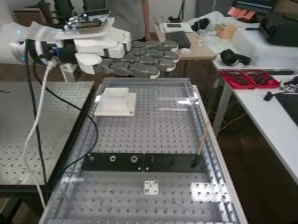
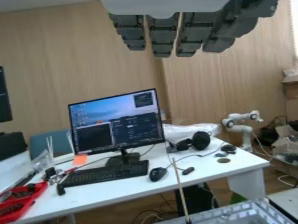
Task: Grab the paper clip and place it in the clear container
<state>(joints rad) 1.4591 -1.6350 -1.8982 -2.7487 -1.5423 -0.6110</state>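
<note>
The hand [image 1: 143, 60] is over the far end of the perforated bench plate, level, with its dark grey fingers straight and nothing held. In the wrist view, the hand [image 2: 161, 35] hangs with its fingers extended, well apart from the desk beyond. A thin, wire-like thing [image 1: 179, 204] lies low on the near part of the plate; I cannot tell if it is the paper clip. Clear-looking walls [image 1: 214, 150] run around the plate, and whether they form the clear container is uncertain.
A white block [image 1: 116, 100] stands on the plate's far left. A black strip [image 1: 143, 162] with round fittings crosses it, and a thin wooden stick [image 1: 203, 140] rises at its right end. Nearer is a small white plate [image 1: 151, 187]. Red trays [image 1: 243, 80] sit on the right desk.
</note>
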